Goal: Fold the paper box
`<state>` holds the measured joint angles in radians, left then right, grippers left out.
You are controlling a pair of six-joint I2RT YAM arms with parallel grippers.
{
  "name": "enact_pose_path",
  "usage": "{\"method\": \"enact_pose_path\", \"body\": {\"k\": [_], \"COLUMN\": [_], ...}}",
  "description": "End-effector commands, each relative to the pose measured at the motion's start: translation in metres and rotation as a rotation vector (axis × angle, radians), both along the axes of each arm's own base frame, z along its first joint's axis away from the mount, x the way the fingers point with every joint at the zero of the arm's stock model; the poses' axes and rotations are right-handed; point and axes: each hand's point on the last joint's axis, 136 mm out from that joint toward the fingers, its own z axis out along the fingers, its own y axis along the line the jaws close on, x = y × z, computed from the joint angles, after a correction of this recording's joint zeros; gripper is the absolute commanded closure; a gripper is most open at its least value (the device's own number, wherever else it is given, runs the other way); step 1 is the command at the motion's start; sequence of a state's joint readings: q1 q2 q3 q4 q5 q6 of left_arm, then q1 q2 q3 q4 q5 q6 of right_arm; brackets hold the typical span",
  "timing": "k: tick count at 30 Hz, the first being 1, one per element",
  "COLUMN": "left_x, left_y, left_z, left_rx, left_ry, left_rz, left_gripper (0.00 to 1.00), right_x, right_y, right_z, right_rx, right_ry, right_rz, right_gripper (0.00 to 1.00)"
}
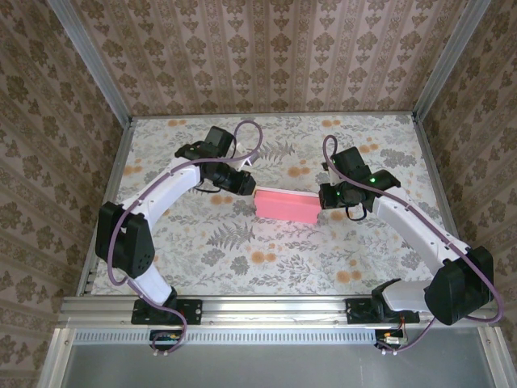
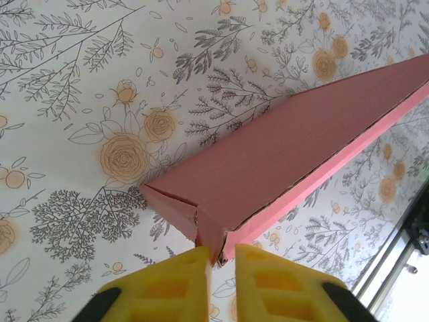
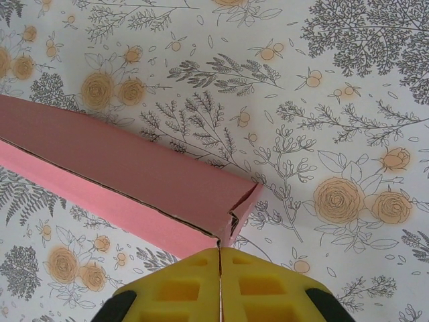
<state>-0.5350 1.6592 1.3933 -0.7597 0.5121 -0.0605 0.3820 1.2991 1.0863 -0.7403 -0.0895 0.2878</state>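
Observation:
The paper box (image 1: 284,205) is a folded pink rectangular box held up above the middle of the floral table between my two arms. My left gripper (image 1: 246,184) is at its left end. In the left wrist view the box (image 2: 281,154) runs up to the right, and its near corner pokes in between the yellow fingertips of the left gripper (image 2: 222,253), which are closed on it. My right gripper (image 1: 323,198) is at the box's right end. There the box (image 3: 134,174) runs off to the left, and the right gripper (image 3: 220,251) is pressed shut on the edge of the box's near corner.
A floral cloth (image 1: 266,267) covers the table. Patterned walls stand behind and to both sides, with metal posts (image 1: 97,73) at the corners. A metal rail (image 1: 266,307) with both arm bases runs along the near edge.

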Motion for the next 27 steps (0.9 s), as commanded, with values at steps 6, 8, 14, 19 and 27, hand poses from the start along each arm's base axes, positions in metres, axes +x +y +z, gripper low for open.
{"method": "enact_pose_path", "body": {"k": [6,8,14,19,27], "left_x": [-0.006,-0.007,-0.007,-0.005,-0.001], "left_y": [-0.01,-0.01,-0.002,0.001,0.007], "left_z": [-0.003,-0.006,-0.009,-0.005,-0.002], "left_rx": [-0.006,0.005,0.06,0.081,0.116], "left_ry": [0.065,0.069,0.046,0.02,-0.009], "left_rz": [0.006,0.007,0.017,0.022,0.027], "left_gripper": [0.96,0.97,0.98,0.98,0.98], "right_x": [0.003,0.003,0.002,0.002,0.001], "right_y": [0.009,0.01,0.01,0.008,0.007], "right_z": [0.01,0.01,0.01,0.009,0.008], "right_rx": [0.058,0.064,0.067,0.06,0.054], "right_ry": [-0.011,-0.01,-0.009,-0.008,-0.005], "right_rz": [0.004,0.004,0.005,0.001,0.0], "right_gripper": [0.94,0.95,0.95,0.95,0.96]}}
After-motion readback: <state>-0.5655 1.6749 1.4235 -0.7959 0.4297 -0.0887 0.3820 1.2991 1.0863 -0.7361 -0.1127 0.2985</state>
